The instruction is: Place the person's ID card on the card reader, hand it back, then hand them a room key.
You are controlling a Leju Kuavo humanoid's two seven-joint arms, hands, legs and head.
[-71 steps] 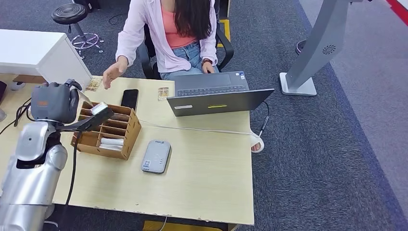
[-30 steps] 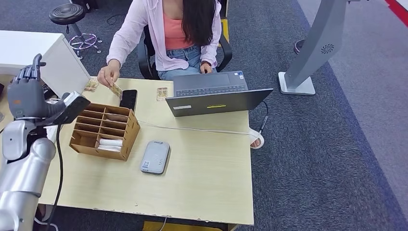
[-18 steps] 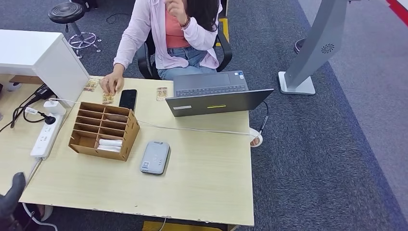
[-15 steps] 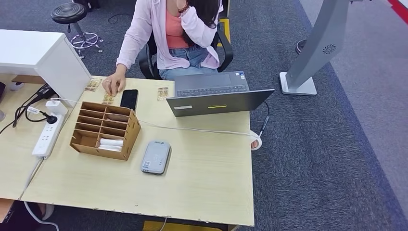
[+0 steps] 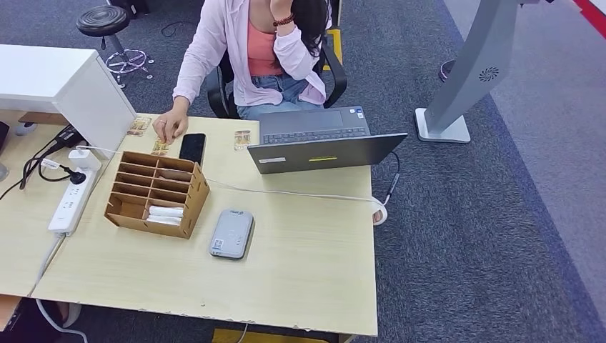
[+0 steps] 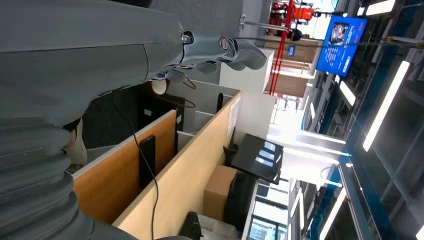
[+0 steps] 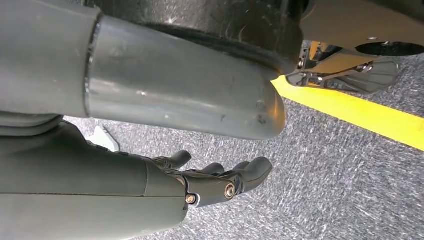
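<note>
While both hands' fingers (image 7: 250,172) hang loosely apart, empty: rounded grey card reader (image 5: 231,234) beside slotted cardboard organizer (image 5: 157,193).

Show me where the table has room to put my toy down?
Biggest bare patch: the near table between the card reader and the right edge, below the white cable. Crowded: the far left around the wooden organizer, phone and person's hand.

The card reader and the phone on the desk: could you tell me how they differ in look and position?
The card reader is light grey with rounded corners; the phone is black. The card reader lies near the desk's middle, the phone at the far edge beside the person's hand. Both lie flat, flanking the cardboard organizer.
</note>
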